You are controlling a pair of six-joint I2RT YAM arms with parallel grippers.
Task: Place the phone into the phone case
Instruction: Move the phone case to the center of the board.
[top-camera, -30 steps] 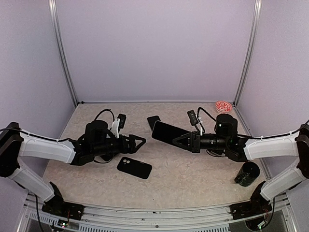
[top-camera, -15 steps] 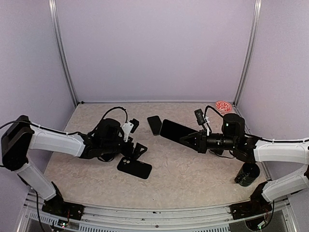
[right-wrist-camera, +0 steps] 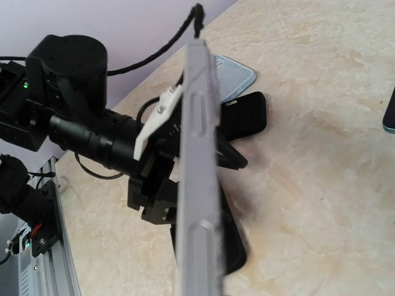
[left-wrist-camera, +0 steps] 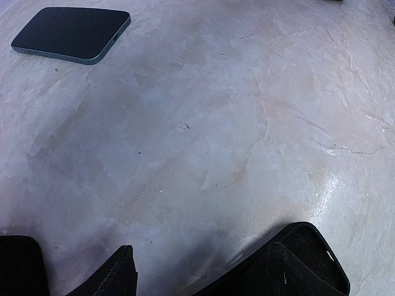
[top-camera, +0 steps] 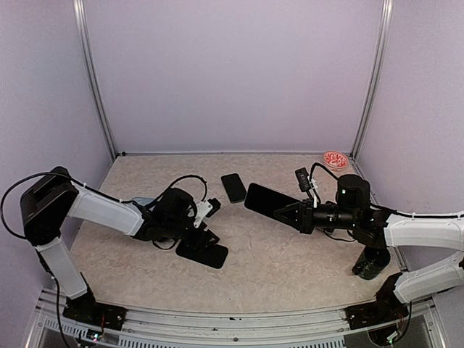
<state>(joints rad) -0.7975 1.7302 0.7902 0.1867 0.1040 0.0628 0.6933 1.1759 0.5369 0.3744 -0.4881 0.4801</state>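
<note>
The black phone case (top-camera: 205, 254) lies on the table in front of centre; it also shows in the left wrist view (left-wrist-camera: 308, 256). My left gripper (top-camera: 204, 233) is open and low at the case's far left edge, with its right finger (left-wrist-camera: 281, 274) against the case and its left finger (left-wrist-camera: 117, 274) over bare table. My right gripper (top-camera: 297, 213) is shut on a phone (top-camera: 264, 199) and holds it tilted in the air, right of and above the case. In the right wrist view this phone (right-wrist-camera: 199, 166) shows edge-on, with the case (right-wrist-camera: 233, 243) below it.
A second dark phone (top-camera: 233, 187) lies flat behind the case (left-wrist-camera: 71, 34). A light blue flat item (top-camera: 142, 202) lies under my left arm. A black cup (top-camera: 371, 261) stands at the right front. A red and white dish (top-camera: 336, 159) sits at the back right corner.
My left gripper has swung right and down to the edge of the black case. My right gripper has drawn back a little to the right with the phone.
</note>
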